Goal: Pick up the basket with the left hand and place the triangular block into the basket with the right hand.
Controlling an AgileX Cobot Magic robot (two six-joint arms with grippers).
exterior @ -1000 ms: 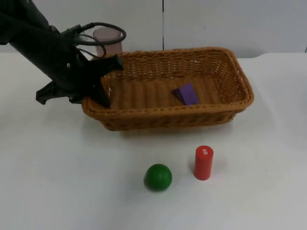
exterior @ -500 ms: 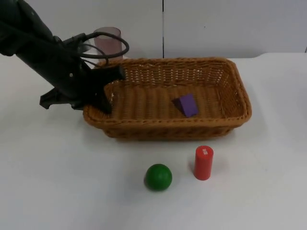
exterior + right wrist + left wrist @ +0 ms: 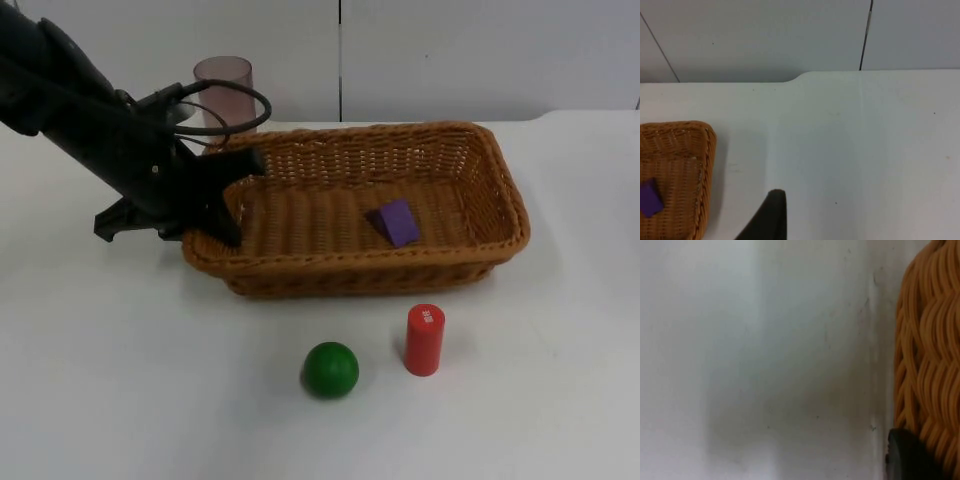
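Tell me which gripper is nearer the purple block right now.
Left. The left gripper grips the basket at its left rim, with the purple block inside. The right gripper waits beyond the basket's right end, over bare table.

Tan woven basket (image 3: 480,190), purple triangular block (image 3: 395,221)

block (image 3: 394,221) in basket (image 3: 480,160); ball (image 3: 330,369), cylinder (image 3: 424,340) in front
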